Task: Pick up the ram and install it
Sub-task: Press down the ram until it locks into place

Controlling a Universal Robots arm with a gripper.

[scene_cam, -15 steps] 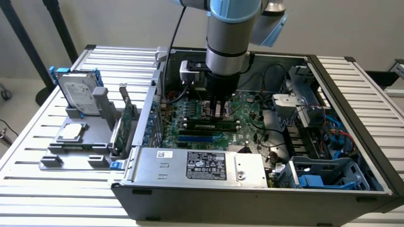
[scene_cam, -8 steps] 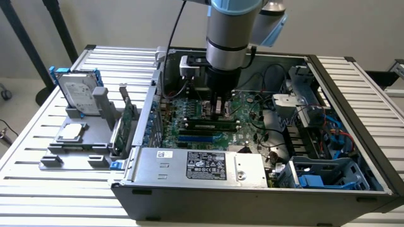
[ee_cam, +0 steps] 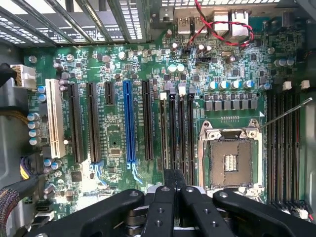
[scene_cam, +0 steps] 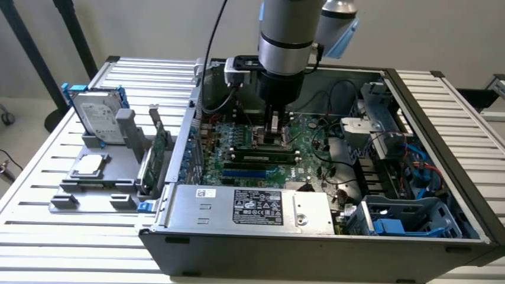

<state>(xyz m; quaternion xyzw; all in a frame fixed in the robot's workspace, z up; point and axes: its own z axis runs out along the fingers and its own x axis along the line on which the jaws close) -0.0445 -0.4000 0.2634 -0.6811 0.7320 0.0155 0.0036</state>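
Here, gripper [scene_cam: 274,137] low over motherboard [ee_cam: 113,133], fingers pressed together (nothing between), ram [scene_cam: 263,156] seated.

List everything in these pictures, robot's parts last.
table: one, silver, slatted, under everything
computer case: one, grey, open, on the table
motherboard: one, green, inside the case
ram: one, green with black chips, along the motherboard's slots
holder: one, grey, exterior view's left
upright hard drive: one, silver, in the holder
expansion card: one, green, holder's case side
gripper: one, black, over the motherboard
arm: one, silver-grey, above the case
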